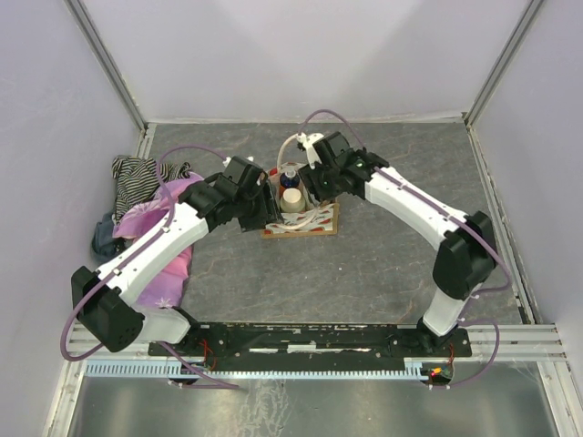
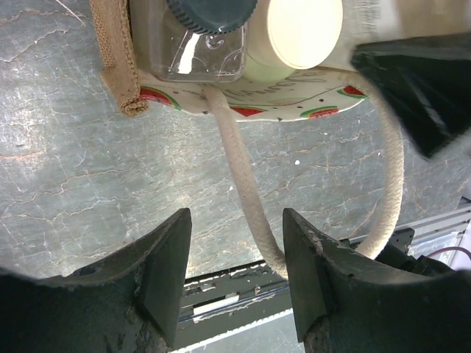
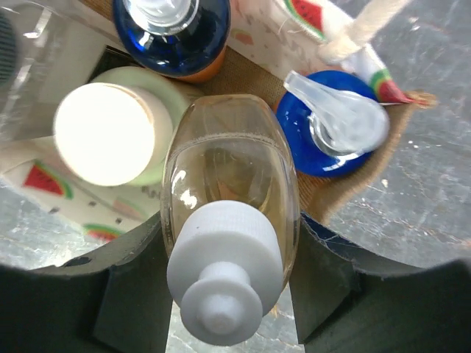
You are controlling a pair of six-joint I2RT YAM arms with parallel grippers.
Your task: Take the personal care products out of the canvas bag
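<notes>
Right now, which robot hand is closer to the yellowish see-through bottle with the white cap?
Right. The right gripper has the white-capped bottle between its fingers, at the canvas bag. The left gripper is open outside the bag, by its rope handle.

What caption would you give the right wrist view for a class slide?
Right gripper grips a clear white-capped bottle just above the canvas bag.

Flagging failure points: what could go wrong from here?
The right hand pinches the white-capped bottle on its smooth, rounded sides; it may slip. The cream-capped bottle and blue pump top sit close beside it and could get dragged or tipped. The left hand is open over the rope handle, so the canvas bag is unheld and might lift too.
</notes>
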